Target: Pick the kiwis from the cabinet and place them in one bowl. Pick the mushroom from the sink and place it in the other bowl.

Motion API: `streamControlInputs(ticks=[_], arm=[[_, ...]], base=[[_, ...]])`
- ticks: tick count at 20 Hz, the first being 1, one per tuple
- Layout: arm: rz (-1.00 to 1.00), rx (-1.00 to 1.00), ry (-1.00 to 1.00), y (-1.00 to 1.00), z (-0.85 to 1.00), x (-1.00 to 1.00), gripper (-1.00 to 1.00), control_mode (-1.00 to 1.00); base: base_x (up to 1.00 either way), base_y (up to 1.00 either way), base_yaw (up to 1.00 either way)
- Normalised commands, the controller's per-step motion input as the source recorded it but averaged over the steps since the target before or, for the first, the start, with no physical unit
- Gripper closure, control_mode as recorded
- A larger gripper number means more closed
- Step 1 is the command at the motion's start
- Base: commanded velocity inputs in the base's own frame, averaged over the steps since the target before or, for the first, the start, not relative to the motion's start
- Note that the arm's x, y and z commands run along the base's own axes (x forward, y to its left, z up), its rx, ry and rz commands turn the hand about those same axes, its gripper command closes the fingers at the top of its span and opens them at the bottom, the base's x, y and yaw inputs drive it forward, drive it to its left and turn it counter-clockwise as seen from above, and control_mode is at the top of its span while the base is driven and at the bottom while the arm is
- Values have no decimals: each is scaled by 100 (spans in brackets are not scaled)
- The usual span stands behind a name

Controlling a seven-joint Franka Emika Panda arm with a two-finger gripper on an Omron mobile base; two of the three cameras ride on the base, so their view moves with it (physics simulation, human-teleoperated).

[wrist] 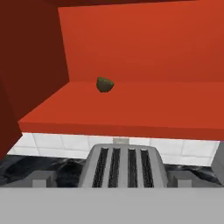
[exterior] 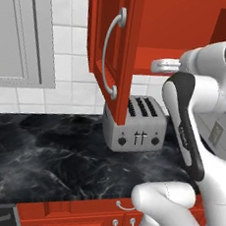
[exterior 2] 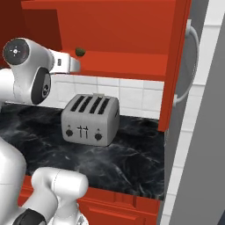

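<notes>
Toaster [wrist: 122, 166] sits nearest in the hand view, below the wide-open, empty tool [wrist: 111, 183]; a kiwi [wrist: 104, 85] lies ahead on the cabinet [wrist: 131, 43] shelf. Right base view: kiwi [exterior 2: 80, 52] just beyond the tool; a nudge could roll it away.

Kiwi [exterior 2: 80, 52] in full view on the cabinet [exterior 2: 132, 61] shelf.

One kiwi [wrist: 104, 84] — one toaster [exterior: 134, 124] — several red cabinets [exterior: 123, 47]

One small dull-brown kiwi [wrist: 104, 85] sits on the open red cabinet's [wrist: 144, 48] shelf floor.
</notes>
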Motion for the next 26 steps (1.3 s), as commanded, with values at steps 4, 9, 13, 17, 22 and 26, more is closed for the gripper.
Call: streamControlInputs(ticks=[4,9,13,17,22,26], arm=[[2,-12,3,2,4,51,-100,-100],[0,-3,8,28,7,69,-100,-100],[0,0,0,23,0,74,-100,-100],[0,0,0,19,0,73,-100,-100],[1,0,2,14,0,66,-100,-100],[0,0,5,10,0,75,-100,-100]], base=[[0,0,0],[0,0,0],[0,0,0],[0,0,0],[0,0,0],[0,0,0]])
